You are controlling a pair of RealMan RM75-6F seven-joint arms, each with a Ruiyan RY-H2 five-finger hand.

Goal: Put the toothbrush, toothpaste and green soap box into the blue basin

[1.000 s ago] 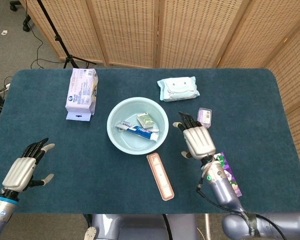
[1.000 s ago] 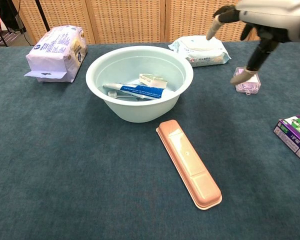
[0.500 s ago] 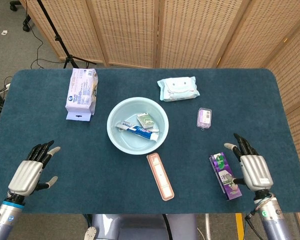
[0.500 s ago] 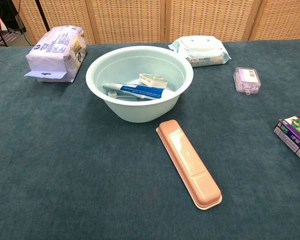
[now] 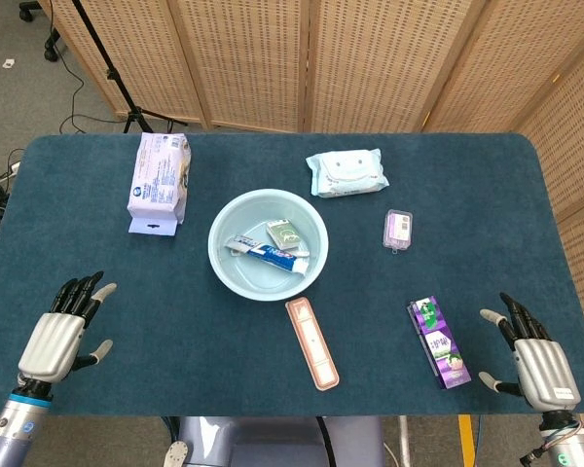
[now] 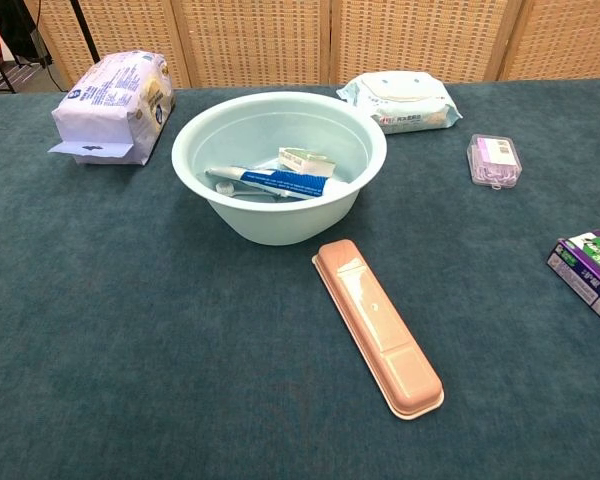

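The light blue basin (image 5: 226, 261) (image 6: 212, 192) stands mid-table. Inside it lie the blue and white toothpaste tube (image 5: 275, 257) (image 6: 280, 182), the green soap box (image 5: 284, 233) (image 6: 302, 159) and a toothbrush (image 5: 237, 245) (image 6: 223, 187) partly under the tube. My left hand (image 5: 56, 332) hovers near the table's front left corner, fingers spread, holding nothing. My right hand (image 5: 535, 362) is at the front right corner, fingers apart and empty. Neither hand shows in the chest view.
A pink oblong case (image 5: 311, 342) (image 6: 378, 325) lies in front of the basin. A purple box (image 5: 439, 342) (image 6: 590, 266) sits at the front right, a small lilac case (image 5: 397, 229) (image 6: 494, 160) right of the basin. A wipes pack (image 5: 346, 173) (image 6: 400, 100) and a lavender tissue pack (image 5: 159, 179) (image 6: 111, 105) lie behind.
My right hand has drawn back from beside the basin, past the purple box, to the front right corner. The left hand has barely shifted. The basin's contents are unmoved.
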